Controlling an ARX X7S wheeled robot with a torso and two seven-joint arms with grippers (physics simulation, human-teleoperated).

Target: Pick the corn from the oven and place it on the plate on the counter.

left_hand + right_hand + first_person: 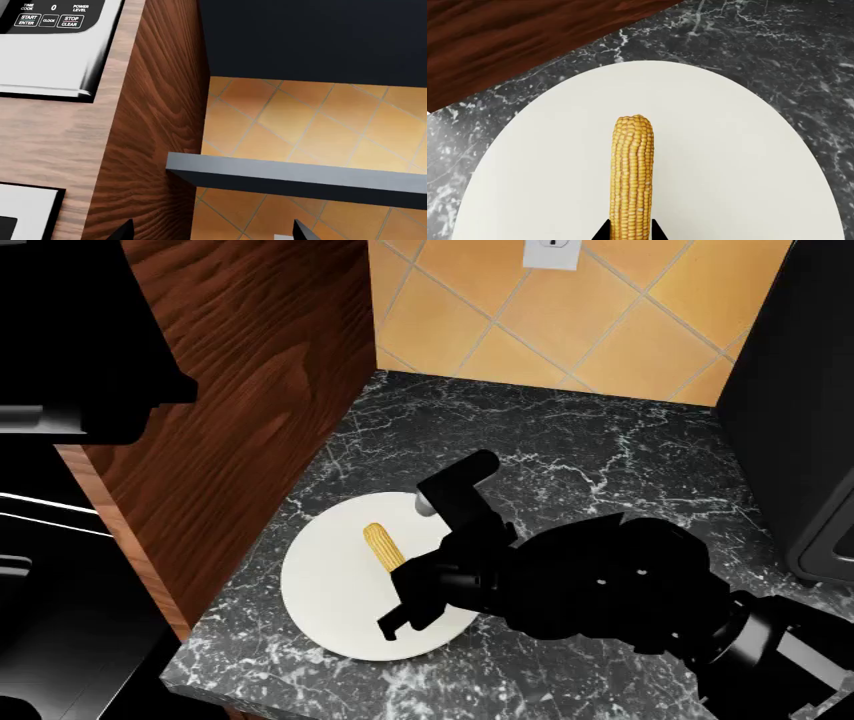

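The corn [632,175] is a small yellow cob lying lengthwise over the middle of the white plate [747,165]. My right gripper [631,234] is shut on the corn's near end, one black fingertip on each side. In the head view the corn [383,545] is on the plate [327,590] on the marble counter [587,460], with my right gripper [407,575] at its near end. The black oven [40,540] with wire racks is at the left edge. My left gripper [212,232] is open and empty, beside a wooden cabinet side.
A reddish-brown wooden cabinet wall [240,390] stands right beside the plate. A dark appliance [801,410] stands at the counter's right. Tiled wall with an outlet [550,252] is behind. A microwave control panel [53,15] and a grey bar [293,172] show near my left gripper.
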